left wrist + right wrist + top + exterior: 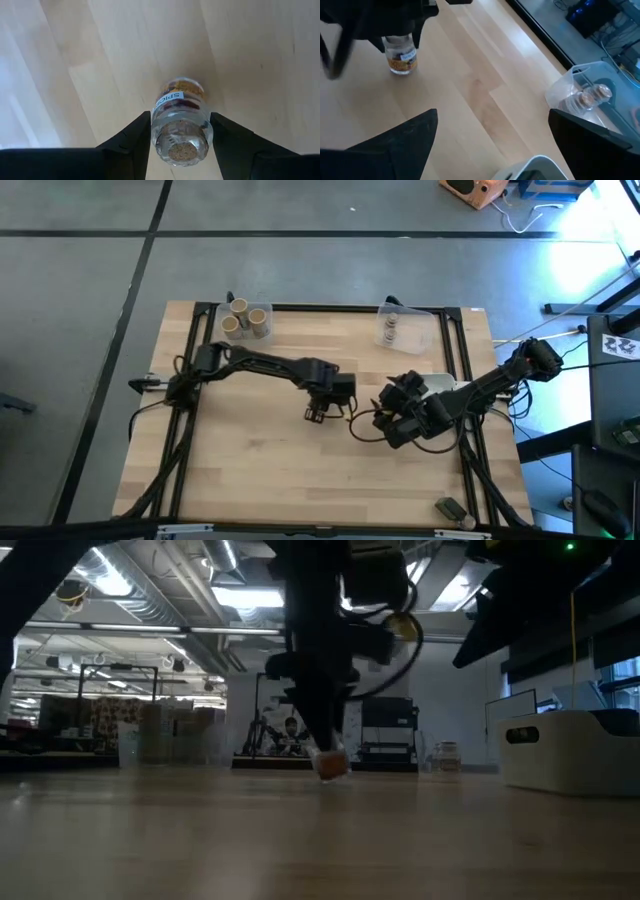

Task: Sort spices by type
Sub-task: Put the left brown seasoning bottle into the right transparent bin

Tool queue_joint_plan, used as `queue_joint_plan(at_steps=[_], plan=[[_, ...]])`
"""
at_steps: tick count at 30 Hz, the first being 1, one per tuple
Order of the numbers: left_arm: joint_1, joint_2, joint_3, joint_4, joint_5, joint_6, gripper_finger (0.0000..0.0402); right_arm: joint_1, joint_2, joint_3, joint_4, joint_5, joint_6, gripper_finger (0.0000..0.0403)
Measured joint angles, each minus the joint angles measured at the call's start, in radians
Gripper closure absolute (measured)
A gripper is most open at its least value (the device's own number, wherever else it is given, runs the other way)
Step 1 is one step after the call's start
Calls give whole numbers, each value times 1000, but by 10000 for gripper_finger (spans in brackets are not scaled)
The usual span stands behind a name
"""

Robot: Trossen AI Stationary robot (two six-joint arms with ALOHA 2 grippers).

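Between the black fingers point(131, 142) of my left end effector point(180, 145) a clear glass spice jar point(179, 122) is showing orange and dark red contents, a white label with dark letters, and a tan cork top. Beneath it the surface point(100, 65) is glowing pale blond, striped with lighter and darker planks. My right end effector point(490, 145) is looking black too.

Two black jointed arms, blocky links. Left arm point(262, 364): slim links, boxy wrist. Right arm point(478, 388): bulkier wrist block, black cable looped beside it. Cable bundles trail from both bases. Fingers point(131, 137) matte black, wedge-shaped.
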Motion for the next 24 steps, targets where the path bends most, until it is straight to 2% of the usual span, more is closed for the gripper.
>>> queue_joint_plan(at_steps=[4,9,14,19,21,24], plan=[[-2,11,10,32,-4,16,229,0,0,0,-33,0,15,23],[-2,-2,16,44,-8,9,177,0,0,0,-54,9,13,23],[-2,-3,60,-28,-16,21,137,0,0,0,-79,18,12,23],[4,-61,71,-167,-9,-17,138,0,0,0,-44,18,-19,23],[17,-123,21,-154,30,-31,144,-1,0,-5,3,11,-62,23],[46,-245,-125,-58,65,-42,150,-24,0,-30,126,-55,-166,23]])
